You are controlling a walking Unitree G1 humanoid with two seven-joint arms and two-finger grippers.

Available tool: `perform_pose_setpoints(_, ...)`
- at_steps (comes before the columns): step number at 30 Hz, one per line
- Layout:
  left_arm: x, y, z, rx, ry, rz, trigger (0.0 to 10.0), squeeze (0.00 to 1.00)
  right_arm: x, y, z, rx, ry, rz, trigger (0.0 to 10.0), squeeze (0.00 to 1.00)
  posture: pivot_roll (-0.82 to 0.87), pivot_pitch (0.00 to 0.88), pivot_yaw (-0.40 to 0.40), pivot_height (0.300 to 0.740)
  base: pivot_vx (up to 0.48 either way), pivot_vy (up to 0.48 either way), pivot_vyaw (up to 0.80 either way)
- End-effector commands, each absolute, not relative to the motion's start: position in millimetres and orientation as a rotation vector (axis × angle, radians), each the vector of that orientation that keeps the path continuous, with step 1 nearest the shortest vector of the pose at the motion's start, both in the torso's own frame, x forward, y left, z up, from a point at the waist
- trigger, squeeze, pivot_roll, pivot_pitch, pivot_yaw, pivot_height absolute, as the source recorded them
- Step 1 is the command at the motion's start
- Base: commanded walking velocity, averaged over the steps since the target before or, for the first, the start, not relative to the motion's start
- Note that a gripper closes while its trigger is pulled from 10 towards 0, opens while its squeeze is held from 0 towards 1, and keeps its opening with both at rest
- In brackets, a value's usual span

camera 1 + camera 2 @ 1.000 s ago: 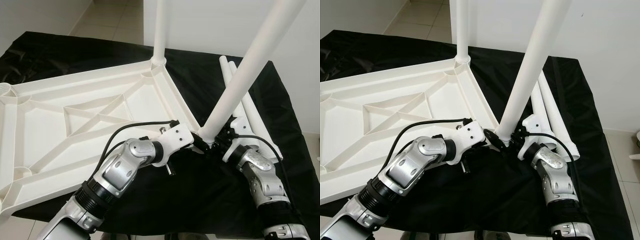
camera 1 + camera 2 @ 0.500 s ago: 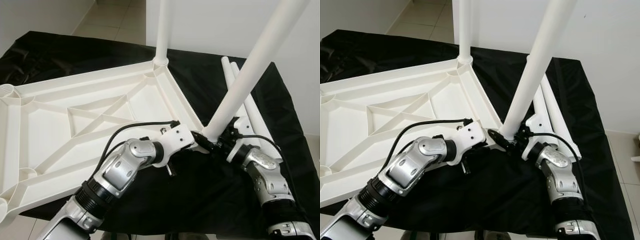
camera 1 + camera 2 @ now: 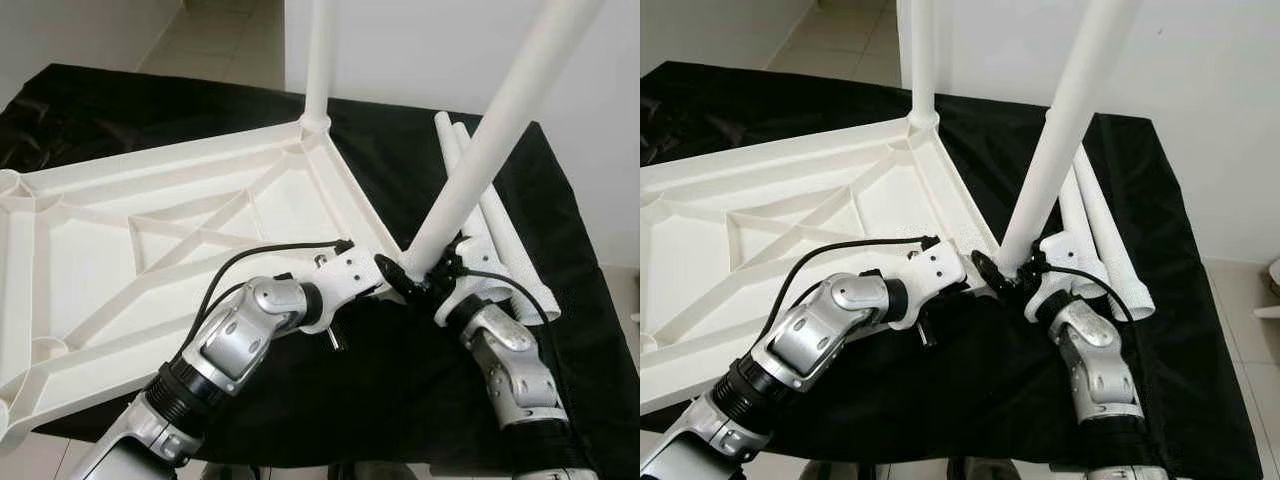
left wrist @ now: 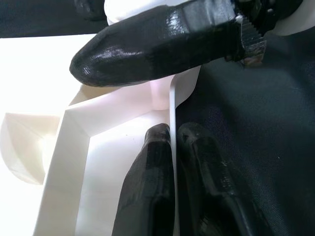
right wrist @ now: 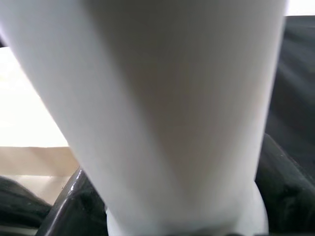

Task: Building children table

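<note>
White plastic tabletop [image 3: 150,240] is lying underside up on the black cloth [image 3: 560,200], ribs showing, so the corner sockets are facing up for the legs. One leg [image 3: 318,60] is already standing upright in the far corner socket, upper centre of the head view. Right gripper [image 3: 425,278] is clamped around the bottom end of a second table leg [image 3: 500,130], which is leaning up toward the upper right, its foot right at the tabletop's near right corner, centre of frame; looks like it's being lined up with that socket. Left gripper [image 4: 170,142] is pinching the thin rim of the tabletop beside that corner, fingers [image 4: 152,182] nearly closed with the rim between them, probably pinning the top so it isn't sliding while the leg is pushed in. Two spare legs [image 3: 490,220] are lying side by side on the cloth at right, awaiting their turn
</note>
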State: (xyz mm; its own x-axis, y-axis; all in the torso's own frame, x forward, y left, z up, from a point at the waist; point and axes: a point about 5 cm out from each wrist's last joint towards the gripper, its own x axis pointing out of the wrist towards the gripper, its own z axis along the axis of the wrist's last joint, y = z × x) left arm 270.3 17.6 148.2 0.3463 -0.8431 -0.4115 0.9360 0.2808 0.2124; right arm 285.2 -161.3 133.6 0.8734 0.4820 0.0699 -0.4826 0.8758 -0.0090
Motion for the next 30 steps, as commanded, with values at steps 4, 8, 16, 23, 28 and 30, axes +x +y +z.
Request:
perform_pose_setpoints(4, 257.1, 14.0, 129.6, 0.437, 0.332, -1.285, 10.0, 0.0, 285.2, -152.8, 129.1, 0.036, -0.034, 0.339, 0.0, 0.0, 0.03, 0.124, -0.049, 0.74, 0.0, 0.0, 0.0)
perform_pose_setpoints(8, 256.1, 13.4, 129.2, 0.436, 0.333, -1.288, 10.0, 0.0, 286.3, -152.2, 127.2, 0.04, -0.01, 0.207, 0.0, 0.0, 0.03, 0.122, -0.052, 0.74, 0.0, 0.0, 0.0)
perform_pose_setpoints(16, 253.8, 12.1, 128.3, 0.432, 0.336, -1.292, 10.0, 0.0, 285.2, -145.1, 123.6, 0.016, 0.027, -0.042, 0.0, 0.0, 0.03, 0.113, -0.055, 0.74, 0.0, 0.0, 0.0)
perform_pose_setpoints(23, 253.7, 12.6, 128.1, 0.434, 0.339, -1.294, 10.0, 0.0, 284.8, -141.0, 121.9, 0.032, 0.049, -0.049, 0.0, 0.0, 0.04, 0.106, -0.058, 0.74, 0.0, 0.0, 0.0)
perform_pose_setpoints(28, 252.9, 12.7, 127.5, 0.438, 0.341, -1.293, 10.0, 0.0, 283.9, -138.3, 121.9, 0.014, 0.057, -0.057, 2.6, 0.0, 0.04, 0.102, -0.056, 0.74, 0.0, 0.0, 0.0)
perform_pose_setpoints(30, 252.7, 12.6, 127.5, 0.438, 0.341, -1.294, 10.0, 0.0, 283.9, -138.1, 122.3, 0.008, 0.054, -0.051, 10.0, 0.0, 0.04, 0.103, -0.056, 0.74, 0.0, 0.0, 0.0)
